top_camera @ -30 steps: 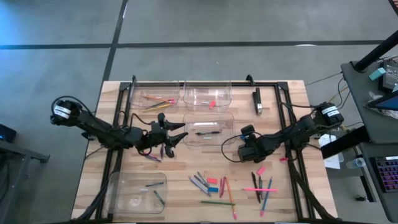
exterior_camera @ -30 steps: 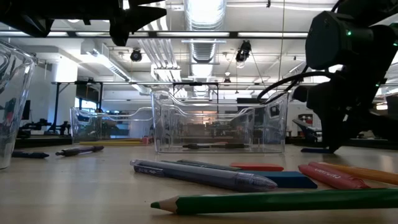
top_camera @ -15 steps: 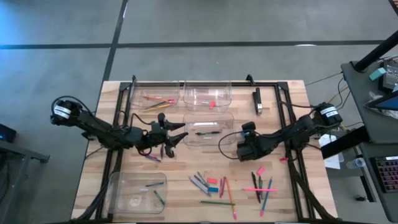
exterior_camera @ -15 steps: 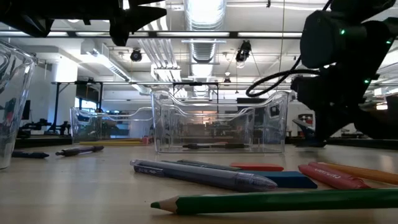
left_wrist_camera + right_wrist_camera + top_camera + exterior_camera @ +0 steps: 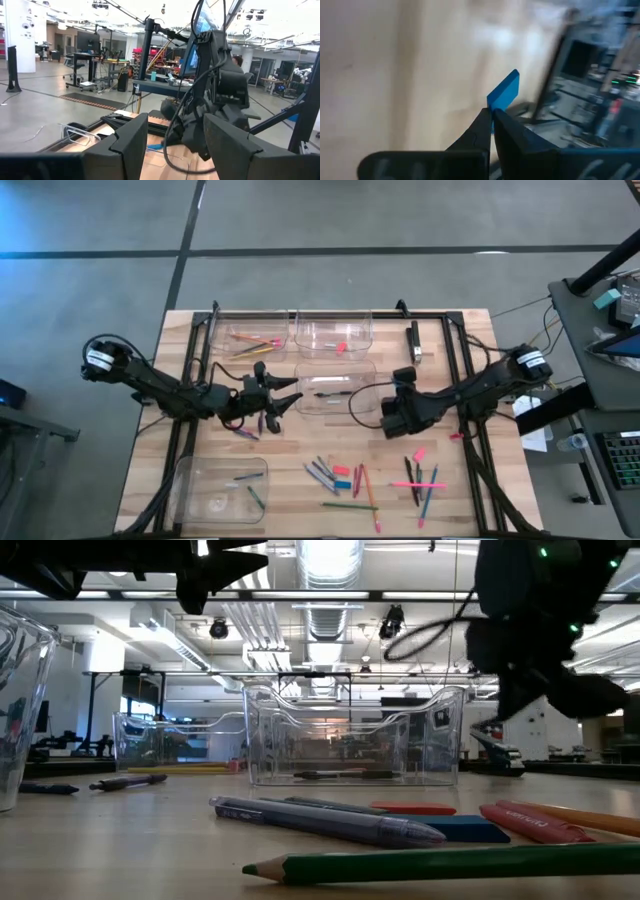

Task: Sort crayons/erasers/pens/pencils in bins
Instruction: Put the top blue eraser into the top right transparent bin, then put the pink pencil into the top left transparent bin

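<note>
My right gripper (image 5: 390,423) hangs above the table right of the centre bin (image 5: 335,385), shut on a light blue eraser (image 5: 503,90). My left gripper (image 5: 290,393) hovers open at that bin's left side, nothing between its fingers (image 5: 131,145). The centre bin holds pens. The far-left bin (image 5: 258,335) holds pencils. A pink eraser (image 5: 341,347) lies in the far-middle bin (image 5: 335,330). The near-left bin (image 5: 222,488) holds crayons. Loose crayons, pens, pencils and erasers (image 5: 370,480) lie on the table near the front edge. My right gripper pinches one end (image 5: 494,102) of the blue eraser between its two fingertips. The fingers slant down from above. The eraser sticks out beyond the tips, lifted clear of the table.
A black oblong block (image 5: 414,342) lies at the far right. A dark pen (image 5: 246,434) lies on the table below my left gripper. Black rails (image 5: 190,380) run along the table's left and right sides.
My right gripper has risen from the table top and tipped and rolled as it rose, drifting slightly toward the far edge.
</note>
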You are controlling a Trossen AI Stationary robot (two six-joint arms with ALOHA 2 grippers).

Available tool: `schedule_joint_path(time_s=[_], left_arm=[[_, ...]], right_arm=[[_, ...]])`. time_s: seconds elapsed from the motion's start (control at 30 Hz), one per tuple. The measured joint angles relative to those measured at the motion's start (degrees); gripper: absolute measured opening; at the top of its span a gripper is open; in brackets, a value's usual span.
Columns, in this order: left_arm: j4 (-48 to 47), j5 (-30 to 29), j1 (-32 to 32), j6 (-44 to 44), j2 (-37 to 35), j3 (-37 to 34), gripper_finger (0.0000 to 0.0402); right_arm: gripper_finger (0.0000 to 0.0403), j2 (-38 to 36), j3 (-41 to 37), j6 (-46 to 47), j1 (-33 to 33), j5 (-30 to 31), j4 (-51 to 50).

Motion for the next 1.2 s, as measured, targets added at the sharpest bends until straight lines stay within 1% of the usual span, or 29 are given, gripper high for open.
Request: schedule_joint_path(time_s=[0.1,0.2,0.33,0.37,0.43,0.57,0.63,0.73,0.83,0.9,0.97,1.07,1.2], left_arm=[[0.00,0.01,0.00,0.00,0.00,0.00,0.0178],[0.02,0.01,0.00,0.00,0.00,0.00,0.0178],[0.02,0.01,0.00,-0.04,0.00,0.00,0.0178],[0.03,0.01,0.00,-0.07,0.00,0.00,0.0178],[0.03,0.01,0.00,-0.12,0.00,0.00,0.0178],[0.04,0.01,0.00,-0.15,0.00,0.00,0.0178],[0.02,0.01,0.00,-0.14,0.00,0.00,0.0178],[0.06,0.01,0.00,-0.07,0.00,0.00,0.0178],[0.04,0.01,0.03,-0.02,0.00,0.00,0.0178],[0.02,0.01,0.07,0.15,0.02,0.00,0.0178],[0.04,0.01,0.15,0.21,0.00,0.00,0.0178],[0.03,0.01,0.26,0.24,0.00,0.00,0.0178],[0.03,-0.01,0.42,0.24,0.00,0.00,0.0178]], right_arm=[[0.0008,-1.52,3.16,0.13,-0.10,4.97,-1.14],[0.0008,-3.45,5.95,-0.83,-0.86,8.71,0.43],[0.0008,-6.02,8.13,-6.23,-4.42,9.38,7.06],[0.0008,-6.51,8.43,-8.32,-5.72,8.87,9.69],[0.0008,-7.43,8.55,-13.41,-8.75,5.73,15.76],[0.0008,-8.15,7.98,-22.25,-17.06,-4.26,28.35],[0.0008,-7.65,8.07,-24.46,-21.34,-8.57,31.76],[0.0008,-6.27,8.96,-25.36,-27.44,-13.29,33.31],[0.0009,-5.11,9.65,-24.19,-31.97,-14.45,34.34],[0.0012,-4.48,10.19,-24.24,-33.86,-14.53,34.72],[0.0024,-3.99,10.88,-24.67,-35.02,-14.67,34.66],[0.0056,-3.67,12.38,-24.76,-35.63,-14.70,34.66],[0.0114,-3.71,14.92,-24.68,-35.27,-14.93,34.63]])
